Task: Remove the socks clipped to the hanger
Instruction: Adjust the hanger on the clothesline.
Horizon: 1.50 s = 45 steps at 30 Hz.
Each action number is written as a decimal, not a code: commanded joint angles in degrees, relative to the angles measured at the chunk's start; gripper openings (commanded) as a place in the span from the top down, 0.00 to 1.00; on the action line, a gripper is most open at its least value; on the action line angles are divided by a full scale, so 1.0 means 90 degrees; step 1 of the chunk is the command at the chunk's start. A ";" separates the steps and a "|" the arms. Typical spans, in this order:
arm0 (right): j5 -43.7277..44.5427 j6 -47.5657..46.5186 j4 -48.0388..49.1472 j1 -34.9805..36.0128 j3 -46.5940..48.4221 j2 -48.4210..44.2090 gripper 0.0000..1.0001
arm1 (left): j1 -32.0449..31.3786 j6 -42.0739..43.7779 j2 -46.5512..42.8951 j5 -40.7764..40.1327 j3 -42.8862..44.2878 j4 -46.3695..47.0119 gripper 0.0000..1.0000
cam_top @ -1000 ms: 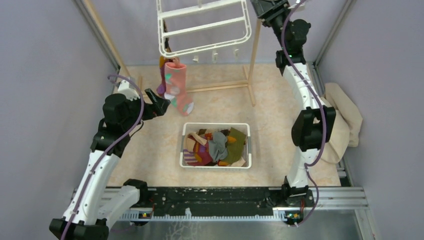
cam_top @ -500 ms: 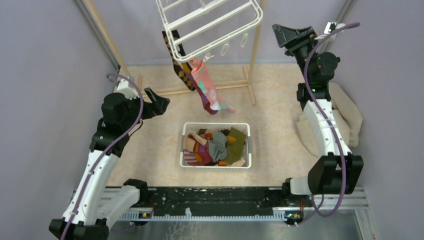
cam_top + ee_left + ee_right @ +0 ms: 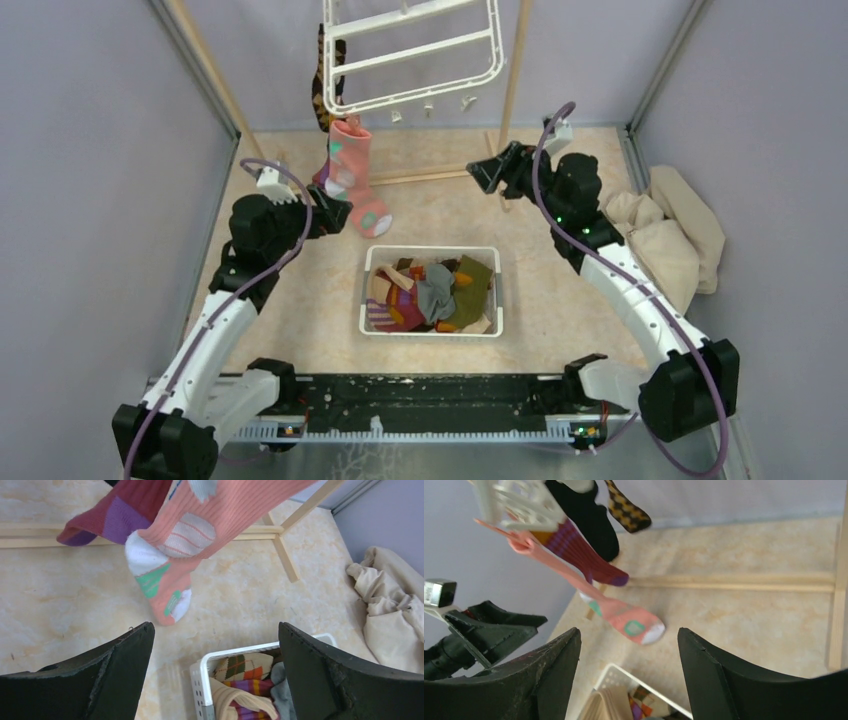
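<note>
The white hanger (image 3: pixel 420 60) hangs at the top centre, and its corner shows in the right wrist view (image 3: pixel 519 505). A pink sock with mint patches (image 3: pixel 352 175) (image 3: pixel 200 530) (image 3: pixel 624 615) hangs clipped at its left corner, beside a maroon and purple sock (image 3: pixel 120 515) (image 3: pixel 584 555), a black sock (image 3: pixel 589 515) and a brown argyle sock (image 3: pixel 325 90) (image 3: pixel 626 510). My left gripper (image 3: pixel 335 213) (image 3: pixel 215 635) is open and empty, just left of the pink sock's toe. My right gripper (image 3: pixel 487 170) (image 3: pixel 629 640) is open and empty, right of the socks, below the hanger.
A white slotted basket (image 3: pixel 498 290) (image 3: pixel 205 680) with several loose socks stands mid-floor. The wooden pole rack (image 3: pixel 510 110) (image 3: pixel 280 540) stands behind it. A beige cloth heap (image 3: pixel 680 240) (image 3: pixel 390 615) lies at the right wall. Purple walls close in left and right.
My right arm has swung down from high at the back right to below the hanger. The hanger and its socks have swung back left. My left gripper has moved right, toward the pink sock.
</note>
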 commanded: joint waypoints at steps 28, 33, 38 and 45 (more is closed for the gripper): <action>-0.1111 -0.0047 0.0911 0.0096 -0.1314 -0.0047 0.30 | 0.0409 0.0598 0.3163 -0.2006 -0.0682 0.4822 0.01; -0.1279 0.0014 0.1268 0.0096 -0.1427 0.0222 0.30 | 0.0521 0.0557 0.3781 -0.1854 -0.0502 0.5367 0.01; -0.1452 0.0050 0.1537 0.0096 -0.1480 0.0488 0.30 | 0.0653 0.0407 0.4645 -0.1019 -0.0324 0.6286 0.01; -0.1476 0.0019 0.1717 0.0096 -0.1529 0.0765 0.30 | 0.0778 -0.0181 0.4734 0.0632 -0.0524 0.7185 0.02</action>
